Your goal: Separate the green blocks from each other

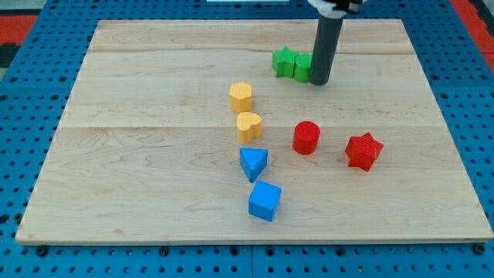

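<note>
Two green blocks sit touching near the view's top, right of centre: a green star-shaped block (284,61) on the left and a second green block (302,66) on its right, whose shape I cannot make out because the rod covers part of it. My tip (319,80) rests on the board against the right side of the second green block. The dark rod rises from there out of the view's top.
The wooden board (154,193) lies on a blue pegboard. A yellow hexagonal block (241,96) and a yellow heart-shaped block (248,126) sit mid-board. A blue triangular block (253,163), a blue cube (265,201), a red cylinder (306,137) and a red star (364,150) lie below.
</note>
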Controlling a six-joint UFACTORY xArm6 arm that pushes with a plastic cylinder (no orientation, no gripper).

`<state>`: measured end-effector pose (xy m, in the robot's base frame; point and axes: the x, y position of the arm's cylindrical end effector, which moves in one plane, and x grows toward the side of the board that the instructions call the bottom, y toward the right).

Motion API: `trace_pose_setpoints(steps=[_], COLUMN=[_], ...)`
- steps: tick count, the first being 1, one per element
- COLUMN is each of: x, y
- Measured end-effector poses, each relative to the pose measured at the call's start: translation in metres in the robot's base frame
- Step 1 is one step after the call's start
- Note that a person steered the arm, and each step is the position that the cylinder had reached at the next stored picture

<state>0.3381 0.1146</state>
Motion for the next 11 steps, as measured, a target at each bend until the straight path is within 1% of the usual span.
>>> trace_pose_setpoints(steps=[1, 2, 3, 4, 5, 6, 7, 8, 9, 10, 11], x=[-0.009, 0.007, 0.017, 0.004, -0.034, -0.041, -0.038, -0.024, -0.011, -0.015, -0.026], y=[0.015, 0.024, -0.016, -0.063, -0.055, -0.029, -0.031, -0.075, -0.053, -0.018, -0.001])
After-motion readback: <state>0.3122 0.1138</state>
